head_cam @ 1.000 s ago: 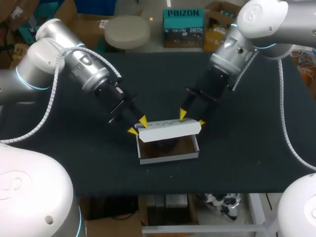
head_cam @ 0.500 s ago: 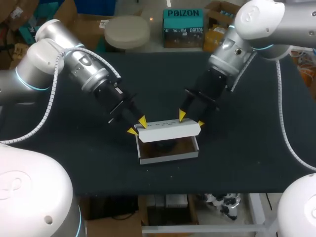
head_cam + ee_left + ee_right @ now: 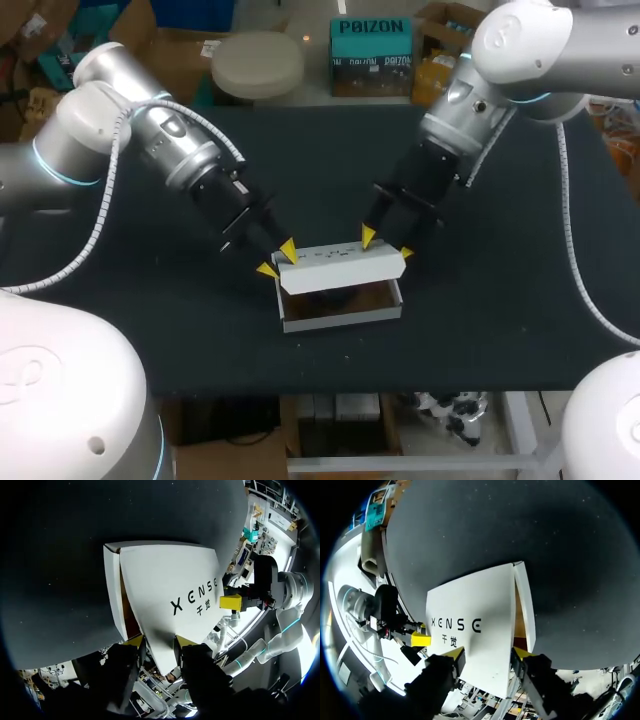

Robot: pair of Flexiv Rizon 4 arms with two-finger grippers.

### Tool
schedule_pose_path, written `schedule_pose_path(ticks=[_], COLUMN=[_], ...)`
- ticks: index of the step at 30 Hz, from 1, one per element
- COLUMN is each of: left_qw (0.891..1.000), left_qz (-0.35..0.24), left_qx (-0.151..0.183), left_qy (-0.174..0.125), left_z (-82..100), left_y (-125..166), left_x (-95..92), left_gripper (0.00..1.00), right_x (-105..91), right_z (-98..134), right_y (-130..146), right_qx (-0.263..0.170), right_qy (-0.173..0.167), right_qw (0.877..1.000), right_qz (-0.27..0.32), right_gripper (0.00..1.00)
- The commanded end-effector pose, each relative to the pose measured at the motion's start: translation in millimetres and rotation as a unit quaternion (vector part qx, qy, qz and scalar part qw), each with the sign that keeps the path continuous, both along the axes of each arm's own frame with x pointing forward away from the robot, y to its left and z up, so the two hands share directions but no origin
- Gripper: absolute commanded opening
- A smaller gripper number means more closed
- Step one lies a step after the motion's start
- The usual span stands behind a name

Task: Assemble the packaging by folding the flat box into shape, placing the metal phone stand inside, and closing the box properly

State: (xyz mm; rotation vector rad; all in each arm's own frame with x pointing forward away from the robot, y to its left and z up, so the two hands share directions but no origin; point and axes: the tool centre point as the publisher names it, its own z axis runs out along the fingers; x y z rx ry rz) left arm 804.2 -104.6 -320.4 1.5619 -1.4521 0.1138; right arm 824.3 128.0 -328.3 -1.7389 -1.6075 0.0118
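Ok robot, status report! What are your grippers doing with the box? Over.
Left gripper and right gripper each shut on an end of the lid. Box open, lid raised over it, dark stand inside. Nothing blocks the lid.

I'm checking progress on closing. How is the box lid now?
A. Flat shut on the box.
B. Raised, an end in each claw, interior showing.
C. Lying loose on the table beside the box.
B: the white lid stands raised over the open box, with the left claw and right claw gripping its ends.
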Motion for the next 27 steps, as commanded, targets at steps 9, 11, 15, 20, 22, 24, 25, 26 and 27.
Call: schedule_pose_path(ticks=[9, 11, 15, 20, 22, 24, 25, 26, 27], left_qw=[1.0, 1.0, 1.0, 1.0, 1.0, 1.0, 1.0, 1.0, 1.0], left_qz=[-0.003, -0.002, -0.002, -0.002, -0.002, -0.002, -0.002, -0.002, -0.002], left_qx=[0.002, 0.002, 0.002, 0.002, 0.001, 0.001, 0.001, 0.001, 0.0], left_qy=[-0.006, -0.008, -0.01, -0.012, -0.013, -0.013, -0.013, -0.014, -0.014], left_z=[-4.0, -4.1, -4.1, -0.3, 1.4, 3.0, 3.6, 4.3, 4.6], left_y=[0.0, 0.2, 0.4, -0.5, -1.0, -1.8, -2.1, -2.3, -2.4], left_x=[1.5, 1.4, 1.1, 0.9, 1.1, 1.4, 1.5, 1.7, 1.8], left_gripper=[0.38, 0.38, 0.38, 0.38, 0.38, 0.38, 0.38, 0.38, 0.37], right_x=[-2.9, -2.8, -2.6, -1.4, -0.6, -0.3, -0.1, 0.3, 1.0], right_z=[-6.7, -6.9, -7.6, -6.0, -4.0, -1.7, -1.2, -0.8, -0.4], right_y=[1.8, 1.5, 0.9, 0.0, 0.0, 0.6, 0.9, 1.2, 1.3], right_qx=[-0.003, -0.003, -0.003, -0.002, -0.002, -0.001, 0.0, 0.0, 0.001], right_qy=[-0.002, -0.002, -0.002, -0.003, -0.003, -0.005, -0.005, -0.005, -0.005], right_qw=[1.0, 1.0, 1.0, 1.0, 1.0, 1.0, 1.0, 1.0, 1.0], right_qz=[0.003, 0.003, 0.002, 0.0, -0.001, -0.001, -0.002, -0.002, -0.003], right_gripper=[0.63, 0.63, 0.62, 0.63, 0.63, 0.62, 0.62, 0.62, 0.6])
